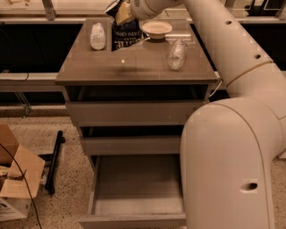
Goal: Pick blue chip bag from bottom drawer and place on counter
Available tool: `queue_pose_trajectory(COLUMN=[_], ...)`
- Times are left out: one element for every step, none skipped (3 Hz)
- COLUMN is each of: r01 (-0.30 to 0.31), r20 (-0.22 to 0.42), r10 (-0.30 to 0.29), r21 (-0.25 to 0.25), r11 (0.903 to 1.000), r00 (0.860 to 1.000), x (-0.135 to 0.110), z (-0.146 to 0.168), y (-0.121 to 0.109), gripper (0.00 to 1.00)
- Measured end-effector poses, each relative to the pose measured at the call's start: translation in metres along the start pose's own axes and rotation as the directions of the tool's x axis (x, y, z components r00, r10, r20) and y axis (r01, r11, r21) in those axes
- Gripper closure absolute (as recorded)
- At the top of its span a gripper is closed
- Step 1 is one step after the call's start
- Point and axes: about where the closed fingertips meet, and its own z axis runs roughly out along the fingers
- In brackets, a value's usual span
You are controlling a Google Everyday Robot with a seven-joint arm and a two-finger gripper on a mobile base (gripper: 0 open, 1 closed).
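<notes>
The blue chip bag (126, 35) stands upright at the back of the counter (134, 67), its lower edge resting on the slab. My gripper (119, 10) is at the top edge of the view, right above the bag, opening at the bag's crumpled top. The arm (232, 58) reaches in from the right over the counter. The bottom drawer (134, 192) is pulled open below, and its tray holds nothing that I can see.
A clear bottle (97, 36) stands left of the bag. A white bowl (156, 29) sits to its right, and another clear bottle (176, 54) lies on its side. A cardboard box (15, 179) and a black bar (53, 161) are on the floor at the left.
</notes>
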Motion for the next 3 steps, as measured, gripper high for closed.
queue_pose_trajectory(r01=[0.000,0.000,0.000], r20=[-0.004,-0.007,-0.007], r10=[0.000,0.000,0.000], r21=[-0.003,-0.005,-0.005], r11=[1.0000,1.0000,1.0000], r00=[1.000,1.000,1.000], x=[0.0016,0.0025,0.0025], z=[0.0036,0.0058,0.0058], y=[0.0011,0.0018,0.0018], gripper=[0.06,0.00,0.00])
